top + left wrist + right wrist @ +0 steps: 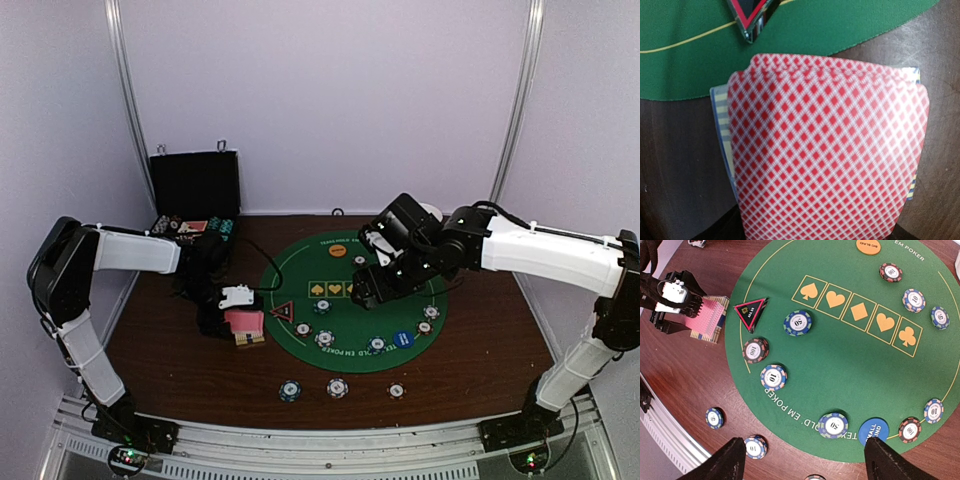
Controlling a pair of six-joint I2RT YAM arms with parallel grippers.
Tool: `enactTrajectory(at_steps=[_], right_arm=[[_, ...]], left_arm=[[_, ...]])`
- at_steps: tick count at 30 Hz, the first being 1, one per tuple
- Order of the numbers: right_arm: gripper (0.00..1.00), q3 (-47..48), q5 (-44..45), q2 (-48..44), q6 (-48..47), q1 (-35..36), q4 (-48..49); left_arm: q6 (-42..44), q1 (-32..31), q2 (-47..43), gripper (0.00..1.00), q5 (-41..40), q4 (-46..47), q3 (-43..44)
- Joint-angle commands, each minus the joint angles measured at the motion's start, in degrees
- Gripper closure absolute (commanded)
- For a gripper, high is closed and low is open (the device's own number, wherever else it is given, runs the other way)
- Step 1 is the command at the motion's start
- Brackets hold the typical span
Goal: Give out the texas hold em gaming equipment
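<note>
Beside green mat (690, 50), bowed pink cards (827, 150) masking left hand (243, 314); grip unclear

A robot test booth in a lab: plain white panels (330, 100) and 2 metal poles (131, 100) enclose the brown table (480, 340); 2 arms (540, 250) are bolted at its near edge.

The triangle marker (282, 311) lies on the mat's (365, 315) left edge. The cards (245, 322) sit just left of it, the case (195, 190) behind them.
</note>
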Motion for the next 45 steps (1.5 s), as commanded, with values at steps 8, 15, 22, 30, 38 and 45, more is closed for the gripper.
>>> enactTrajectory(at_steps=[8, 15, 22, 30, 38, 45], right_arm=[[0.21, -1.39, -2.16, -1.35, 1.31, 0.25, 1.11], [0.26, -1.49, -3.21, -1.07, 1.75, 0.25, 1.71], [0.26, -1.42, -4.24, -1.07, 2.08, 0.25, 2.40], [0.27, -1.14, -8.76, 0.67, 3.75, 0.09, 6.91], [0.21, -0.81, -20.87, 6.47, 9.19, -0.44, 17.93], [0.13, 1.78, -33.55, 13.46, 17.96, -1.26, 32.97]], left_arm=[[-0.17, -0.48, -0.16, 0.45, -0.83, 4.01, -2.05], [-1.54, -0.48, -1.21, 0.72, -1.30, 5.49, -2.69], [-2.73, -0.48, -2.76, 0.75, -1.19, 3.19, -1.89], [-4.43, -0.48, -7.81, 0.92, 1.22, -2.83, 0.94], [-6.13, -0.48, -11.25, 1.00, 2.34, -6.90, 2.92], [-9.50, -0.49, -11.93, 1.00, 5.26, -13.47, 12.12]])
